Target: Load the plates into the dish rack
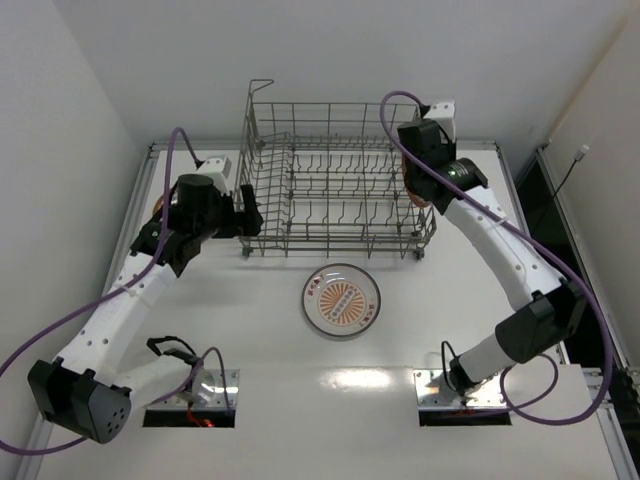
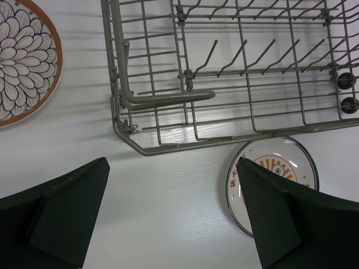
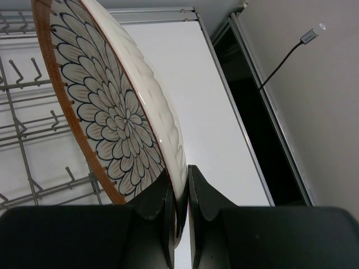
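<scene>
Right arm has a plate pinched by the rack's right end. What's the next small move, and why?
Probably shift the petal plate slightly left, over the dish rack and its tine rows, before lowering. The right gripper is shut on its rim, the plate stands near upright at the rack's right end, and those rows look free.

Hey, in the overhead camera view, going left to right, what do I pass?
The open left gripper → sunburst plate, lying flat → petal plate, held on edge in the shut right gripper. The rack stretches across most of that span, so it is left out.
</scene>
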Tool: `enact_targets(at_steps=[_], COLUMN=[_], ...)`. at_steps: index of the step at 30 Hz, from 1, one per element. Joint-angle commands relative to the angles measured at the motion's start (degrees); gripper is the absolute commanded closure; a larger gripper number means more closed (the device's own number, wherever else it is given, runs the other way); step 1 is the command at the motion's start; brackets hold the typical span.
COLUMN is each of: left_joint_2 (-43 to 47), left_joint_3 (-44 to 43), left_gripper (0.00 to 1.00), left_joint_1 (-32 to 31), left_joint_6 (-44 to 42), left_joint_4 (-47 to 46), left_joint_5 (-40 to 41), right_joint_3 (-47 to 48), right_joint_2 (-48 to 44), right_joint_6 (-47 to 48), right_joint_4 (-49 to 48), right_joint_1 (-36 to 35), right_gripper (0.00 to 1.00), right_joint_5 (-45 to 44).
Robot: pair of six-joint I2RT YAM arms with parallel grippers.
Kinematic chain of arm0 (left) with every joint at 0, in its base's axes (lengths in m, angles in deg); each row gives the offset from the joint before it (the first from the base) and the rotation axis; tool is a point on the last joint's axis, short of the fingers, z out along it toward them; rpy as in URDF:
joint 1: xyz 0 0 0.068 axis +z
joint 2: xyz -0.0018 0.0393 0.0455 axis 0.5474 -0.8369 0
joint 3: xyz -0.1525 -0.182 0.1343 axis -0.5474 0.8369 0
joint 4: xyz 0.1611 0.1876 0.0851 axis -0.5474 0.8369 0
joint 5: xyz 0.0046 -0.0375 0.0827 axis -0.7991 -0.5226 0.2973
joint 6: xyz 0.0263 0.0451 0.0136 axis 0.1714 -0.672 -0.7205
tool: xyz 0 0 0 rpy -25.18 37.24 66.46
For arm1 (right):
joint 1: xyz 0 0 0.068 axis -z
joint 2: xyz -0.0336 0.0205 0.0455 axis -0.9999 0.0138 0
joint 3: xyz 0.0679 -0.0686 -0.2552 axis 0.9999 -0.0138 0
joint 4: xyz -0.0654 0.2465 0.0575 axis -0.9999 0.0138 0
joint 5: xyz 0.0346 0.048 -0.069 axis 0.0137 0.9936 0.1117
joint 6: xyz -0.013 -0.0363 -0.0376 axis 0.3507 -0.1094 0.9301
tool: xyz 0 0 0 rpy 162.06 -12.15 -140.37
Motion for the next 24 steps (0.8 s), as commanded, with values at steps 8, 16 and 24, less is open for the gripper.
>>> enact_targets(at_steps=[8,16,24], left_joint_2=[-0.9,-1.4,-2.4], left_joint_3=[-1.9,-2.5,-3.1], left_gripper=[0.00,0.00,0.00], left_joint_1=[-1.2,-1.2,-1.2], left_joint_6=[0.3,0.3,-0.3], left_joint_4=[-0.5,-0.5,-0.5], left_joint_5=[0.1,0.1,0.1], right_joint_3=[-1.3,-3.4,-3.4], right_joint_2=[1.6,3.3,5.9], right_joint_6=[0.5,0.5,-0.1], right_joint_4=[-11.1,-12.8,-12.9], right_joint_1=[-2.4,-2.4,-2.4], right_gripper=[1.00,1.00,1.00], right_joint_5=[-6.7,-7.8,-8.9])
